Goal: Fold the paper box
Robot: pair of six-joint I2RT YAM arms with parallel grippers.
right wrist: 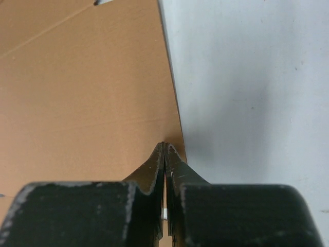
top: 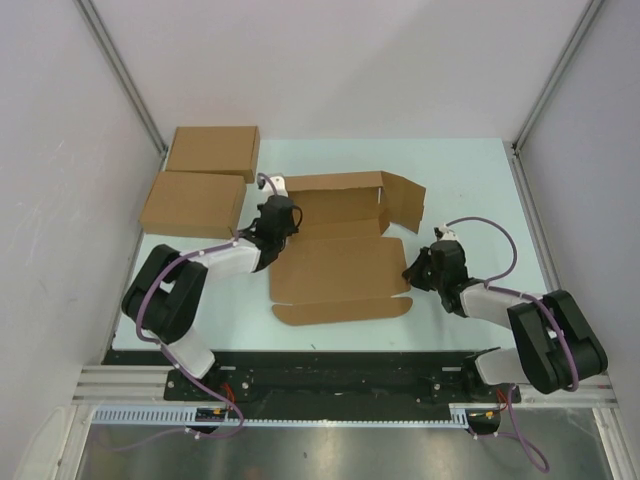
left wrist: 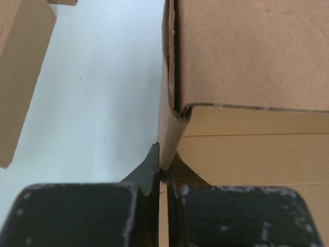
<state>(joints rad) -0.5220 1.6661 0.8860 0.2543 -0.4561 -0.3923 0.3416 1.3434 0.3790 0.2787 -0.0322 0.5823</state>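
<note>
The paper box (top: 338, 262) lies mid-table as a brown die-cut sheet. Its far part is folded up into walls and its near panel and front flap lie flat. My left gripper (top: 283, 222) is at the box's left side, shut on the raised left wall; in the left wrist view the cardboard edge (left wrist: 169, 128) runs down between the fingertips of that gripper (left wrist: 164, 172). My right gripper (top: 413, 268) is shut, with its tips (right wrist: 164, 146) on the flat panel (right wrist: 82, 92) right by the panel's right edge. Nothing shows between its jaws.
Two made-up flat brown boxes stand at the far left, one (top: 212, 150) behind the other (top: 193, 203); the nearer one shows at the left of the left wrist view (left wrist: 20, 77). Bare white table (top: 470, 190) lies right of the sheet. Side walls bound the table.
</note>
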